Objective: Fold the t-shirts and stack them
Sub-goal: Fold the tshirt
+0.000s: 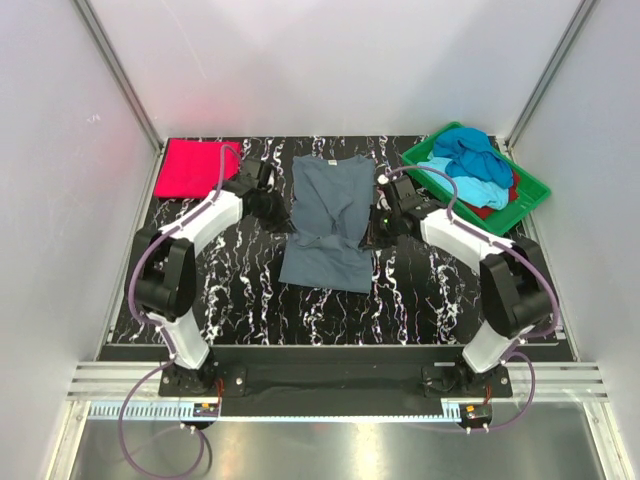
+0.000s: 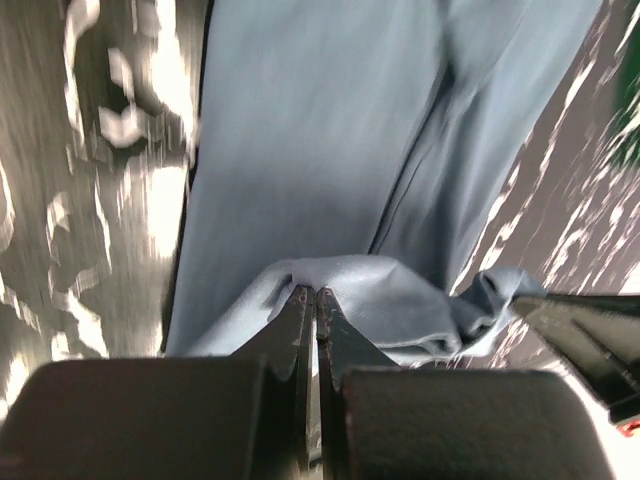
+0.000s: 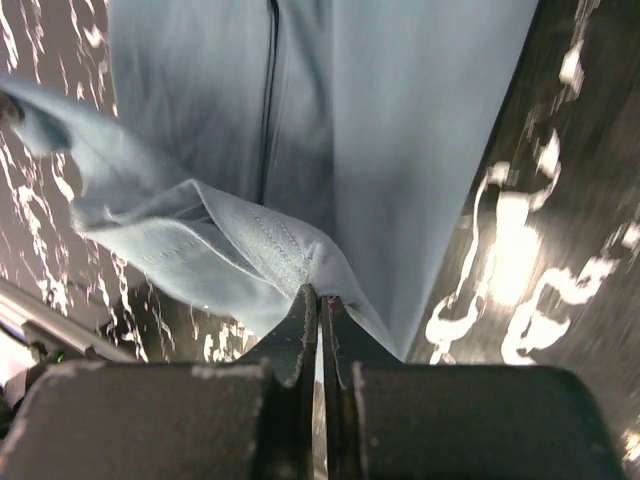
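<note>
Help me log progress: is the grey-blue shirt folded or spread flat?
Mid-fold: the grey-blue shirt lies mostly flat, but cloth bunches mid-body where the left pincer and right pincer pinch its sides.

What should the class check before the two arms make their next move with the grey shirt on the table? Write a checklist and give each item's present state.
1. The left gripper is shut on one side edge of the grey shirt: ok.
2. The right gripper is shut on the opposite side edge: ok.
3. Both grips sit about level with each other along the shirt: ok.
4. The cloth lies smooth: not ok, it bunches near both grips.
5. The pink shirt lies folded at the far left corner, apart from the grey one: ok.
6. Each grip holds a single layer of cloth: cannot tell.
</note>
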You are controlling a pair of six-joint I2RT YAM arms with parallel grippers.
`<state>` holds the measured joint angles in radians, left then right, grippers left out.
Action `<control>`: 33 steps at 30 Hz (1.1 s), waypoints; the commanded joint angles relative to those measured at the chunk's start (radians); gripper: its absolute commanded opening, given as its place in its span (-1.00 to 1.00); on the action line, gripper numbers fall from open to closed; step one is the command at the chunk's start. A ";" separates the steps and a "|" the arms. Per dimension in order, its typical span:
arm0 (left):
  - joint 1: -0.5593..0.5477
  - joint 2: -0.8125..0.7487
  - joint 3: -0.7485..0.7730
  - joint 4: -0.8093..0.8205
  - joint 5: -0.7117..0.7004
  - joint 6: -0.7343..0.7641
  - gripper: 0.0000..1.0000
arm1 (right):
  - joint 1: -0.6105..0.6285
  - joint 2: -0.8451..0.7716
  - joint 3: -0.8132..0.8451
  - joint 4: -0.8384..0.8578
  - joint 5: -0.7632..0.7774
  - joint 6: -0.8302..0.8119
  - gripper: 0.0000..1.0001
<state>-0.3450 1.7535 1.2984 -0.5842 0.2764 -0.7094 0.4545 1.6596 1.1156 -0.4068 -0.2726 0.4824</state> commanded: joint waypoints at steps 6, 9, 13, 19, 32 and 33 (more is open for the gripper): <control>0.070 0.136 0.223 0.014 0.066 0.039 -1.00 | -0.074 0.114 0.213 -0.044 -0.011 -0.099 -1.00; 0.087 0.184 0.277 0.006 0.084 0.045 -1.00 | -0.094 0.137 0.245 -0.050 -0.022 -0.107 -1.00; 0.103 0.242 0.334 -0.005 0.095 0.053 -1.00 | -0.117 0.172 0.283 -0.049 -0.051 -0.108 -1.00; 0.121 0.305 0.403 -0.008 0.098 0.054 -1.00 | -0.134 0.244 0.345 -0.047 -0.076 -0.125 -0.98; 0.185 0.319 0.492 -0.014 0.123 0.106 -0.18 | -0.169 0.327 0.495 -0.098 0.001 -0.096 -0.23; 0.187 0.276 0.489 -0.028 0.089 0.119 -0.16 | -0.169 0.307 0.501 -0.116 0.022 -0.094 -0.19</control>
<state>-0.1860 2.1304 1.7432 -0.6109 0.3710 -0.6384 0.2981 2.0079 1.5391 -0.4881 -0.3126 0.3836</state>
